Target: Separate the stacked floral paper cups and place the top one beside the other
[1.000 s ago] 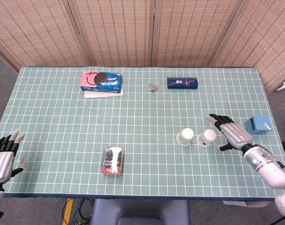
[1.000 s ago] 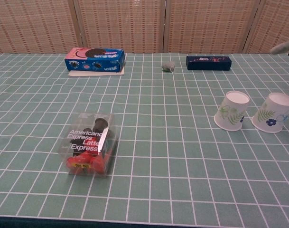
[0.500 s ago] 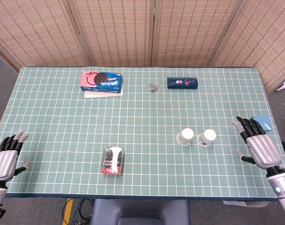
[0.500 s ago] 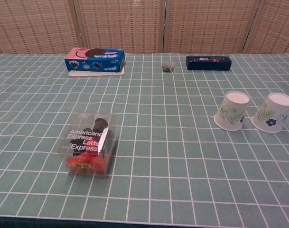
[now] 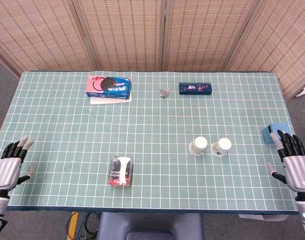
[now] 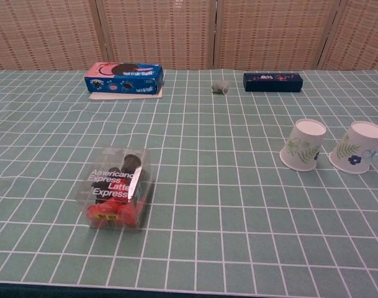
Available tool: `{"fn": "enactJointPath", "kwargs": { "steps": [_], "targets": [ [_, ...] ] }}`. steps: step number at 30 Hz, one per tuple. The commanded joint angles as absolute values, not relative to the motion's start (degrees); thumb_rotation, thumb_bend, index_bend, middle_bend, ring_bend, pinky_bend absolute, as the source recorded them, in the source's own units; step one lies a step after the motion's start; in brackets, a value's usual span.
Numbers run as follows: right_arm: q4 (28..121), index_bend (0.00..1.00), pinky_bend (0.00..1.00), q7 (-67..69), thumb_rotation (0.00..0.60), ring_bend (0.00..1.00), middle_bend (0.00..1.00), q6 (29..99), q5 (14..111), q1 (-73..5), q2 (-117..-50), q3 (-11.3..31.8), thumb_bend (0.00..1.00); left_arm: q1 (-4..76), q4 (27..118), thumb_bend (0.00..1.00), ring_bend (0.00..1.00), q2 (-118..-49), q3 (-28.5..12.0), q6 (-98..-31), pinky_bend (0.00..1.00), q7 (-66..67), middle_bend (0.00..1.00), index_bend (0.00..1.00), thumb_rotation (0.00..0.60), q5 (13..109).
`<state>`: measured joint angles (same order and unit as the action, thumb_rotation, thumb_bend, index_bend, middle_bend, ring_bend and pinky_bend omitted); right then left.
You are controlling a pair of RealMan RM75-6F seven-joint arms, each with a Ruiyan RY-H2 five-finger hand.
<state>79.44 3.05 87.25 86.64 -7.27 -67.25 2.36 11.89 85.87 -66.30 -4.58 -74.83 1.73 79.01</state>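
On green grid table (image 5: 52, 125), two floral paper cups (image 5: 198, 145) (image 5: 222, 147) side by side, upside down

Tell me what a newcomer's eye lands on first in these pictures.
Two floral paper cups stand upside down side by side, apart, right of the table's middle. Near the front edge lies a clear coffee-capsule box with red contents. The left hand and right hand hover open at the table's front corners, holding nothing.
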Motion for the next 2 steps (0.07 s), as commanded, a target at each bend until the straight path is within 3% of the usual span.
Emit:
{"fn": "enactJointPath", "kwargs": {
  "steps": [1,2],
  "targets": [
    [79.6,0.00,0.00,2.8,0.600,0.00,0.00,86.9,86.6,-7.2,-67.2,2.4,0.28,12.0,85.7,0.50,0.00,-66.4,-4.7,-74.6,0.00,1.7,0.00,0.00,0.600,78.8],
    [79.7,0.00,0.00,2.7,0.600,0.00,0.00,86.8,86.7,-7.2,-67.2,2.5,0.28,12.1,85.6,0.50,0.00,-66.4,-4.7,-74.4,0.00,1.8,0.00,0.00,0.600,78.7]
  ]
}}
